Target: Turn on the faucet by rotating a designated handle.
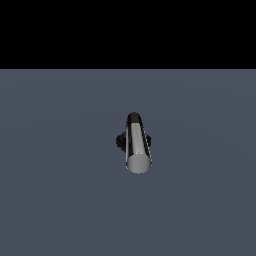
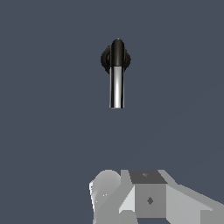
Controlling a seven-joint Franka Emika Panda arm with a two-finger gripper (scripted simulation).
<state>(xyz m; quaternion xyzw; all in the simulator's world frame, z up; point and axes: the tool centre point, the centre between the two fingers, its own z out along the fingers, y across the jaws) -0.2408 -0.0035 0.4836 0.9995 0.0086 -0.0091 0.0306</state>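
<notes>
The faucet stands on the grey floor in the middle of the exterior view, with a round black base and a black elbow. Its handle, a glossy silver bar with a flat round end, points towards the camera. In the wrist view the faucet base lies well ahead, and the handle points back towards my gripper. Only white and grey parts of the gripper show at the picture's edge, well apart from the handle. Its fingertips do not show. The arm is not in the exterior view.
A flat grey-blue floor surrounds the faucet on all sides. A black background lies beyond its far edge. No other objects show.
</notes>
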